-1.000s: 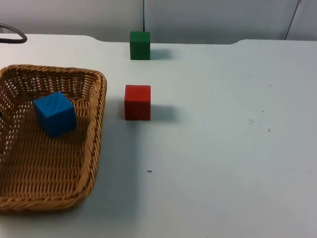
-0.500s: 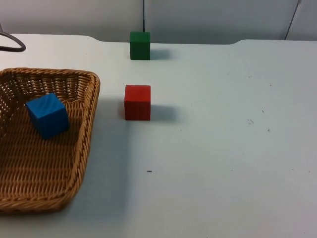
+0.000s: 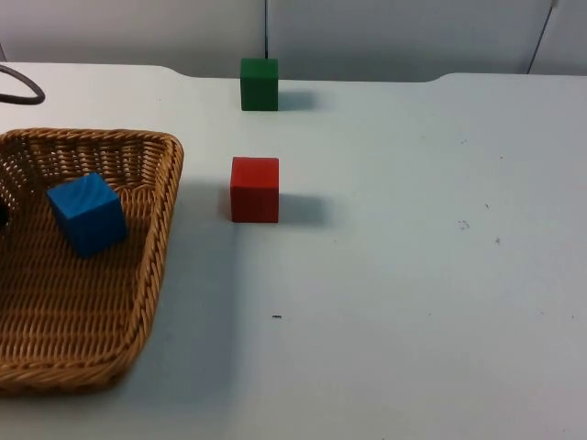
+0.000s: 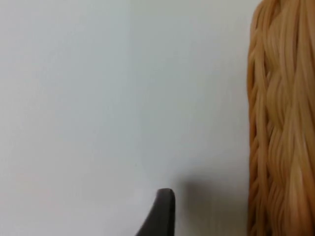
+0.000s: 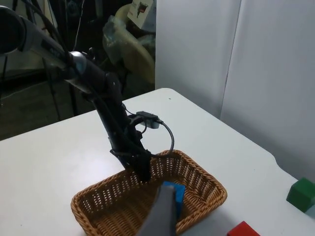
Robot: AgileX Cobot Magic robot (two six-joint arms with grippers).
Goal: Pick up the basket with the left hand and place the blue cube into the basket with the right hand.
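The left tool (image 5: 142, 173) reaches steeply down onto the wicker basket's (image 3: 156, 229) far rim; its grip is opening. The blue cube (image 3: 87, 213) lies inside. The right tool (image 5: 160, 216) hangs high, opening unclear.

Open table top (image 3: 413, 275) lies to the right of the basket (image 3: 156, 238), obstructed only by the red cube (image 3: 255, 189) just beside its rim and the green cube (image 3: 260, 83) at the far edge.

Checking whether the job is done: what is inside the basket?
A blue cube sits on the floor of the basket. The basket's left part is out of frame, and the weave under the cube is covered. The left gripper is at the basket's rim.
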